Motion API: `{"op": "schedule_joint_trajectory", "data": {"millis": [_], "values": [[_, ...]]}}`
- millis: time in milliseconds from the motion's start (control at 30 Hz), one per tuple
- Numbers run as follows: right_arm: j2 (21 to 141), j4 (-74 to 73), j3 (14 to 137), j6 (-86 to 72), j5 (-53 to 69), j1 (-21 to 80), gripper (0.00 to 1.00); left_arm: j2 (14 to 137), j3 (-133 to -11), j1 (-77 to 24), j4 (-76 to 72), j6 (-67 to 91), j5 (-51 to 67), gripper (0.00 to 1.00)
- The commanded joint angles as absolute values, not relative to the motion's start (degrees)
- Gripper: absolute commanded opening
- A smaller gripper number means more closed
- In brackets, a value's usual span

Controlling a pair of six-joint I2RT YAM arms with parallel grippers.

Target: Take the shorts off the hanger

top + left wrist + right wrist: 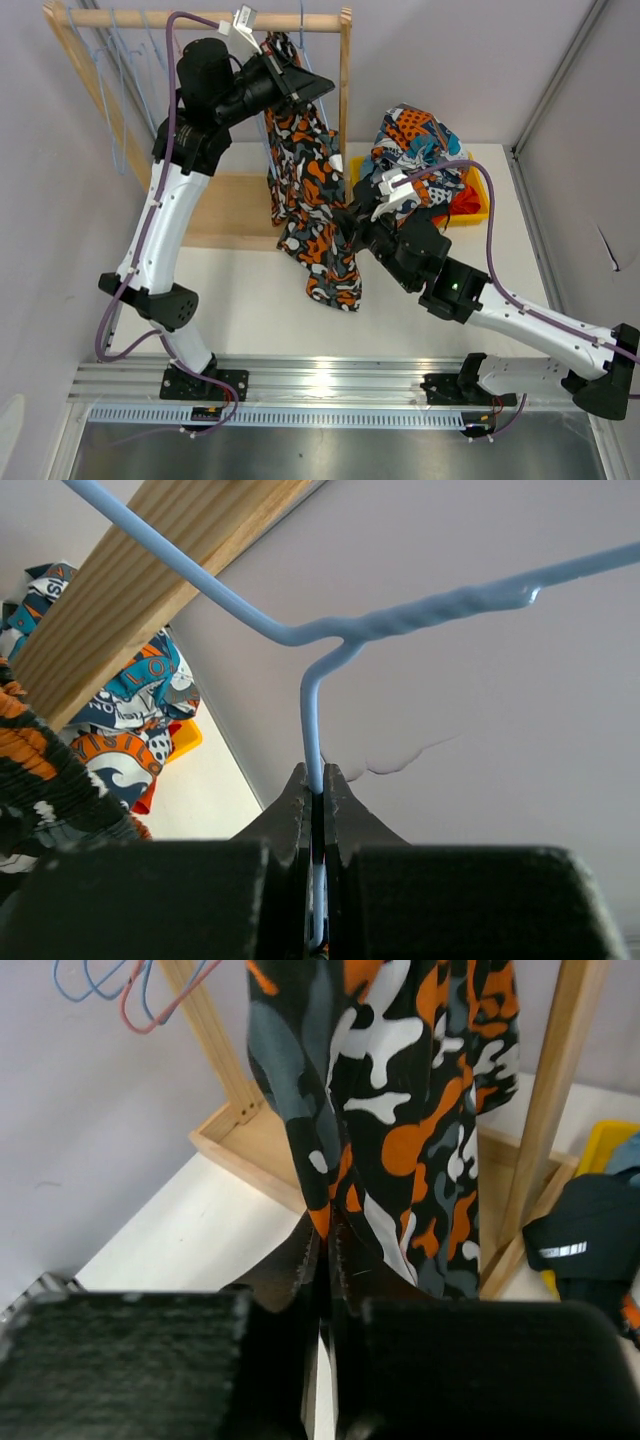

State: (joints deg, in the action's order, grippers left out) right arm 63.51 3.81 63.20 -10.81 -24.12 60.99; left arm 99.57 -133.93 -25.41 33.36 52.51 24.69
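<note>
So the left gripper (pixel 316 777) is clamped on the thin light blue wire hanger (pixel 420 615) by the wooden rail (pixel 200 18), with the orange-black-white blotch-print fabric shorts (pixel 312 190) dangling below. The right gripper (pixel 322 1235) is pinched narrow on their side edge. Looks like the pull-off step to me, so next up is a steady tug down and away.

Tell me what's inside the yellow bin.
A heap of fabric: blue-and-orange print shorts on top, a plain orange piece at the right edge of the bin, and a dark garment by its rim. Whatever lies beneath the heap is covered.
</note>
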Motion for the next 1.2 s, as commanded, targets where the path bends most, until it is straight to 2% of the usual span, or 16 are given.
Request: {"op": "schedule_joint_trajectory", "data": {"millis": [0, 300, 600, 700, 900, 1000, 1033, 1167], "values": [[62.23, 4.84, 60.91, -12.48, -23.29, 61.87, 0.00, 94.66, -134.83, -24.79, 25.14, 54.05, 26.72, 0.00], [58.19, 2.73, 57.75, -14.50, -29.17, 68.80, 0.00, 91.93, -132.27, -23.73, 22.41, 55.72, 27.16, 0.00], [56.86, -2.81, 59.50, -14.24, -52.52, 95.24, 0.00, 95.09, -134.21, -18.72, 25.05, 54.32, 24.52, 0.00], [59.06, -2.46, 60.64, -13.36, -55.36, 98.43, 0.00, 96.06, -134.12, -18.46, 25.05, 55.28, 25.39, 0.00], [63.63, 5.61, 60.99, -7.05, -54.76, 94.68, 0.00, 89.24, -126.84, -20.12, 22.68, 56.69, 26.63, 0.00], [66.00, 6.68, 63.19, -5.80, -47.75, 85.48, 0.00, 83.52, -116.48, -22.49, 19.70, 59.14, 25.84, 0.00], [66.61, 7.11, 63.72, -5.54, -43.11, 82.82, 0.00, 79.15, -107.84, -23.11, 18.03, 62.37, 25.32, 0.00], [70.57, 8.96, 67.31, -5.01, -34.92, 71.39, 0.00, 68.13, -90.73, -26.62, 4.42, 73.54, 21.63, 0.00]]}}
